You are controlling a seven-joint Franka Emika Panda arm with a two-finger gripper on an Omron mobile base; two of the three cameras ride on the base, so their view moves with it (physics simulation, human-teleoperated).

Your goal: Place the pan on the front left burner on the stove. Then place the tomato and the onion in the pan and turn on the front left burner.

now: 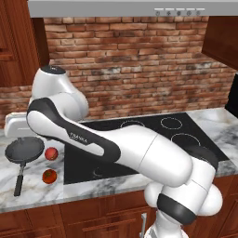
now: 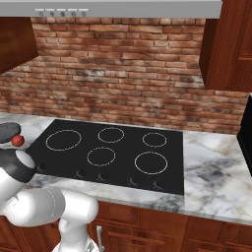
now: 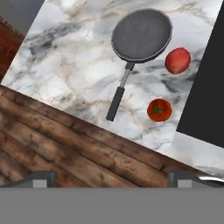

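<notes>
A: Left base view?
B: The pan (image 1: 24,150), onion (image 1: 51,153) and tomato (image 1: 49,175) sit on the marble counter (image 1: 42,188) left of the stove (image 1: 153,135); the arm (image 1: 121,148) hides the front left burner.

A: Right base view?
B: Front left burner (image 2: 63,140) bare.

A: Hand view?
B: Gripper (image 3: 112,178) fingers spread wide, holding nothing, above the pan's handle (image 3: 119,96).

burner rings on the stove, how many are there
5 on the stove: the front left burner, the largest, at far left; two at the back; two nearer the knobs. None looks hidden.

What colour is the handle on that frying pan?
Black, with a short silvery neck where it joins the dark grey pan. The handle shows best in the hand view.
</notes>
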